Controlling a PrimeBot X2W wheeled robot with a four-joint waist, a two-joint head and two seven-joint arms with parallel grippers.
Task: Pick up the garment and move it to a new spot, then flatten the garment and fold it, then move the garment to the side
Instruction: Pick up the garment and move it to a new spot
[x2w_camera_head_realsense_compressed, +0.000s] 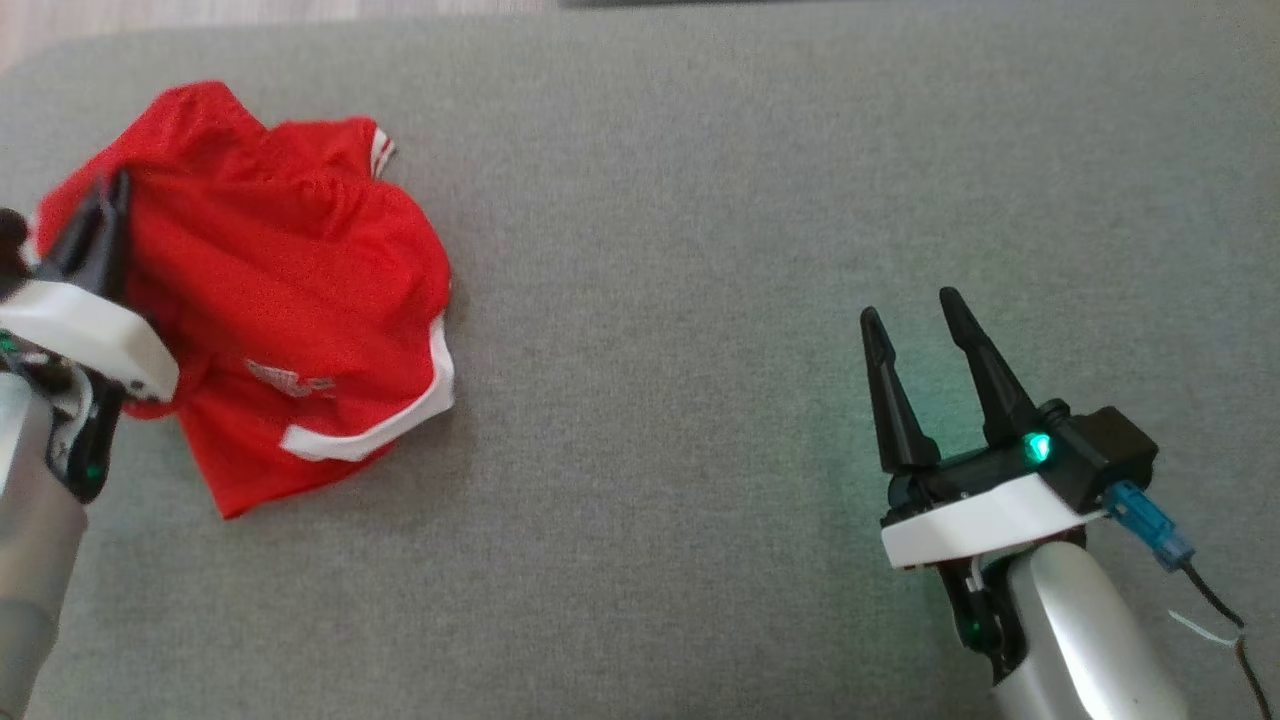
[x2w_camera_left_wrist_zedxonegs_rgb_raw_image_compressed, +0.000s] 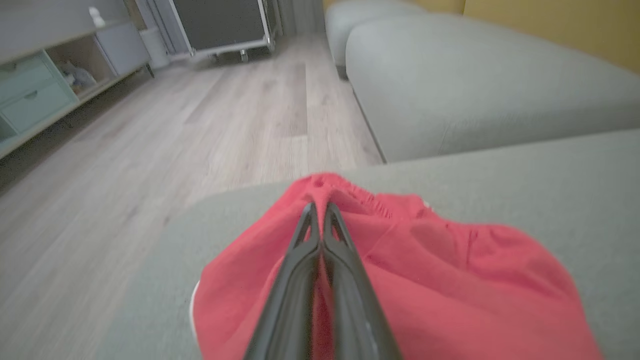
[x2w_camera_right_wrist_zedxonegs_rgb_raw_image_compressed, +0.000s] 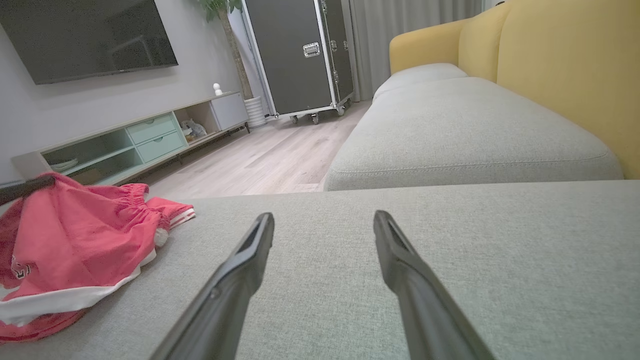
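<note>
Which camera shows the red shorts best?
The head view: nearly all of the red shorts shows from above, white trim included. The left wrist view is close and blurred, with the left gripper pinching them. The right wrist view sees them side-on, cut off at its edge.

The shorts are partly covered by the left gripper in the head view and cut off at the right wrist view's left edge. Their print is too blurred to be read.

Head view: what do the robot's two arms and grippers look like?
Right gripper: two long tapered black fingers, white wedge base, silver forearm, green light, blue plug with thin black cable. Left gripper: same black fingers, white base, silver forearm.
</note>
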